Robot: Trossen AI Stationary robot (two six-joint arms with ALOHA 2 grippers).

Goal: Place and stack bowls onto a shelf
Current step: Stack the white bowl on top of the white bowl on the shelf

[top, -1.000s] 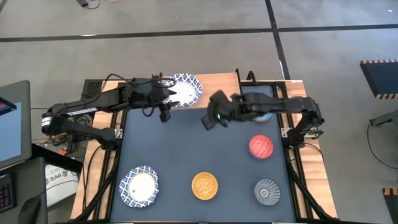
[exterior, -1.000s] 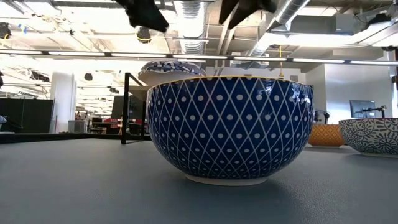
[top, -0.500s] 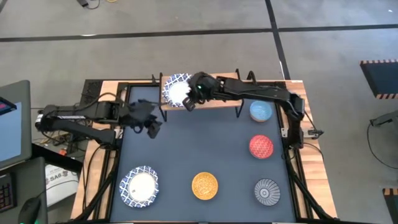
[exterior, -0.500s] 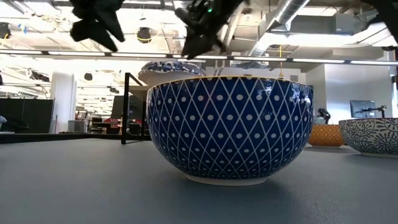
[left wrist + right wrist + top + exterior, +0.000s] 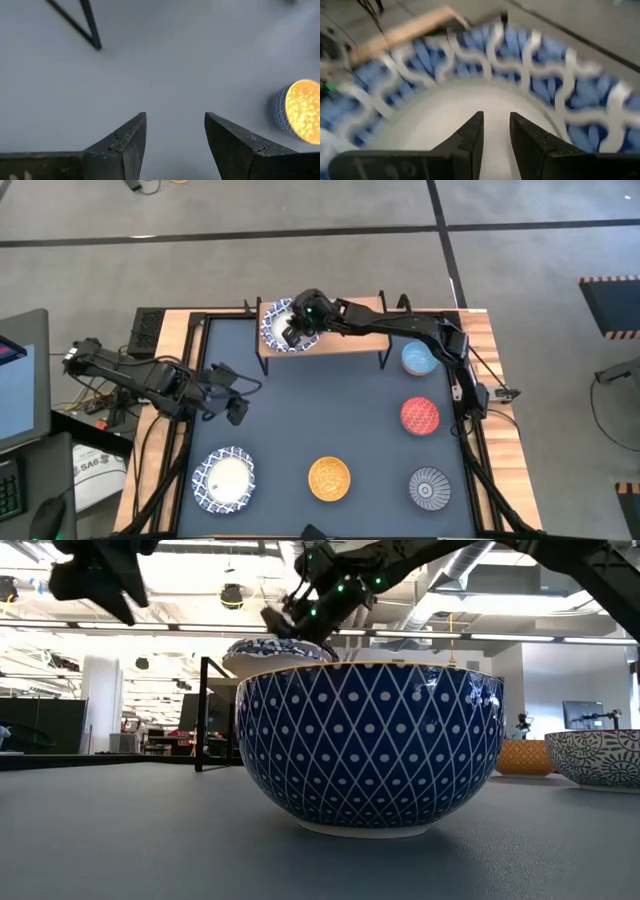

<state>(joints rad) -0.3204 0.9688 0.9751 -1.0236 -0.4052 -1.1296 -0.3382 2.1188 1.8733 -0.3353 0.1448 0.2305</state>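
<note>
Nearest, one wide blue-and-white patterned bowl (image 5: 225, 479), yellow (image 5: 329, 478), striped grey-blue (image 5: 430, 488), red (image 5: 420, 415) and light blue (image 5: 419, 358) bowls remain unshelved. Left gripper (image 5: 236, 410) hangs open, empty. Farthest, right gripper (image 5: 296, 334), slightly parted, dips into the patterned bowl (image 5: 276, 325) on the wooden shelf (image 5: 340, 340).

Prob. a monitor (image 5: 22, 375), table (image 5: 330, 415).
</note>
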